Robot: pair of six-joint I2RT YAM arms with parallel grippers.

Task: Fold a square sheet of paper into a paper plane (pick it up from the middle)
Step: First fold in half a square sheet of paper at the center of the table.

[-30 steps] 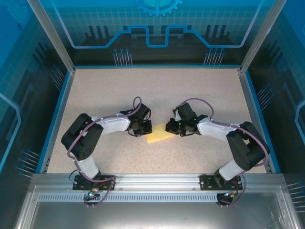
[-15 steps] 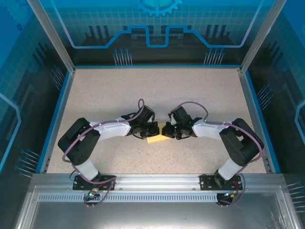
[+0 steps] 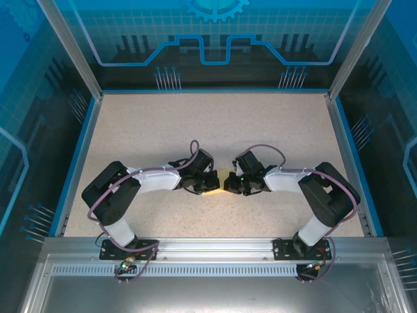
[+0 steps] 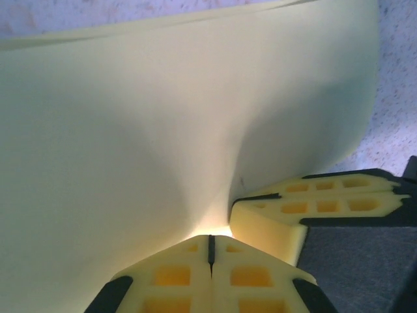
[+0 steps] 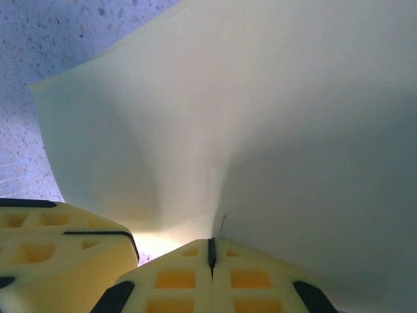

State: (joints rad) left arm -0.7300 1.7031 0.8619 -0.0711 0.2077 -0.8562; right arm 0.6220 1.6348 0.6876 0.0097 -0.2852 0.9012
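While my left gripper [image 4: 210, 246] and right gripper [image 5: 210, 249] both clamp tight on the square sheet of paper [image 3: 213, 192], frame centre, step looks like middle pickup; next I'd lift both evenly, no tearing.

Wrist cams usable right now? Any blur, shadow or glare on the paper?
Left wrist: sheet of paper soft-focus, shaded across its middle, bright glow where the left hand pinches it. Right wrist: same softness, right half shaded, glow at the right hand. Top external: sharp, evenly lit, no glare on the table.
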